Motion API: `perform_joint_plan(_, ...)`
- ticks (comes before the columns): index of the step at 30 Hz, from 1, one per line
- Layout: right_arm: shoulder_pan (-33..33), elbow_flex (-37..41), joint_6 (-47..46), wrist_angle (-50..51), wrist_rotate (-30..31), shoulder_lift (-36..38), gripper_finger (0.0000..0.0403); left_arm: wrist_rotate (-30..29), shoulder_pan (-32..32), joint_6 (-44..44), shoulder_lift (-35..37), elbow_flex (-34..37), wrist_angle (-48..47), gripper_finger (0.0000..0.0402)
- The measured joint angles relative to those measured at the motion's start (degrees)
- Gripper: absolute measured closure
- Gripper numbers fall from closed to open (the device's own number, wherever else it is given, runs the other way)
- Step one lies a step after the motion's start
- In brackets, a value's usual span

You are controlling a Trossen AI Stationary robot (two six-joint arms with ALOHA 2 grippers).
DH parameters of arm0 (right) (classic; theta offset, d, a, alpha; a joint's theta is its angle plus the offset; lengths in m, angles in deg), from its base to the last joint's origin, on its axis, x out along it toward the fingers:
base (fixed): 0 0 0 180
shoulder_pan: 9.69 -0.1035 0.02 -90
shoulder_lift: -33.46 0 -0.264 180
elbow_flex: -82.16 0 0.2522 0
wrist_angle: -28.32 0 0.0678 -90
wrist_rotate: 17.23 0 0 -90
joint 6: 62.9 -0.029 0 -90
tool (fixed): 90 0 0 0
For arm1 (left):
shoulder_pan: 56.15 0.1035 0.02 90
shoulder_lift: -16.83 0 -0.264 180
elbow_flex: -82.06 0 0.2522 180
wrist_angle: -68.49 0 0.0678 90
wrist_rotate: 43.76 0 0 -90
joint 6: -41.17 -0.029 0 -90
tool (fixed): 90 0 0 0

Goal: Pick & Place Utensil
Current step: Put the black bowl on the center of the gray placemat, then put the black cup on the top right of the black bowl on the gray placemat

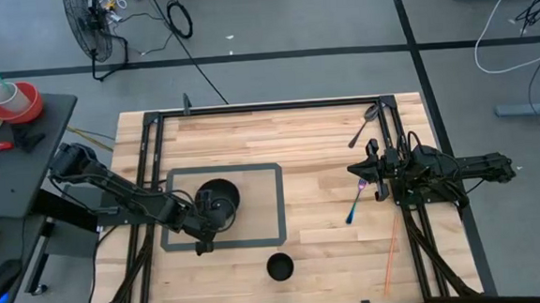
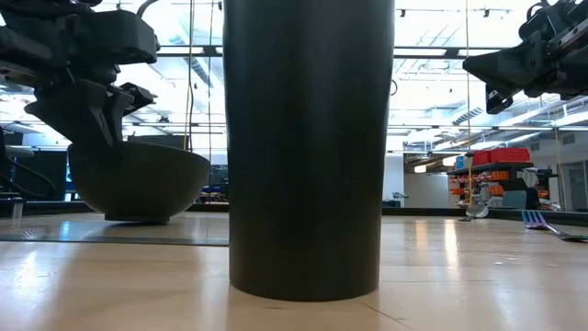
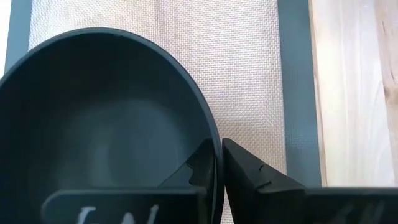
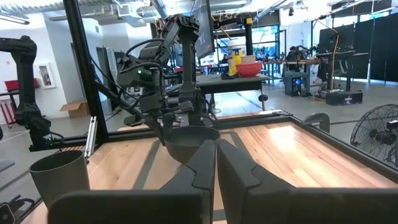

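Note:
A black bowl (image 1: 220,198) sits on a grey-bordered mat (image 1: 273,203) on the table's left half. My left gripper (image 3: 219,148) is at the bowl's near rim, shut on it. A blue-handled utensil with a purple head (image 1: 356,201) lies flat on the wood to the right and shows far off in the low view (image 2: 544,222). My right gripper (image 1: 363,171) hovers just beyond the utensil's head, shut and holding nothing, with its fingers (image 4: 233,168) pointing toward the table's left. A black cup (image 1: 279,266) stands near the table's near edge. My left gripper pinches the bowl's rim (image 3: 211,134) on its near side, one finger inside the bowl and one outside. The fingers come from above, slanting in from the left. The bowl stays upright; its base (image 2: 138,218) is level with the mat, resting or barely lifted I cannot tell.
A silver spoon (image 1: 366,122) lies near the far right corner. An orange stick (image 1: 390,255) lies near the right frame rail. The cup (image 2: 308,147) fills the middle of the low view. Bare wood lies between the mat and the blue utensil.

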Motion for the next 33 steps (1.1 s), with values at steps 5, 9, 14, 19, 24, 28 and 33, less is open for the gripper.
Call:
perform_joint_plan(5,0.0,0.0,0.0,0.0,0.0,0.0,0.0380,0.1,0.0,0.4,0.0,0.0,0.0,0.0357)
perform_joint_plan(9,0.0,0.0,0.0,0.0,0.0,0.0,0.0380,1.5,0.0,0.5,0.0,0.0,0.0,0.0334)
perform_joint_plan(14,0.0,0.0,0.0,0.0,0.0,0.0,0.0380,1.2,0.0,-0.6,0.0,-0.2,-0.2,0.0296)
perform_joint_plan(19,0.0,0.0,0.0,0.0,0.0,0.0,0.0380,1.2,0.0,-3.9,0.0,-3.0,-1.9,0.0264)
perform_joint_plan(24,0.0,0.0,0.0,0.0,0.0,0.0,0.0380,-1.8,-0.1,-8.2,0.8,-7.2,-7.5,0.0236)
perform_joint_plan(28,0.0,0.0,0.0,0.0,0.0,0.0,0.0380,-4.5,-0.7,-11.9,6.1,-5.3,1.2,0.0226)
perform_joint_plan(33,0.0,0.0,0.0,0.0,0.0,0.0,0.0380,-4.4,0.1,-14.0,15.4,3.0,17.5,0.0225)
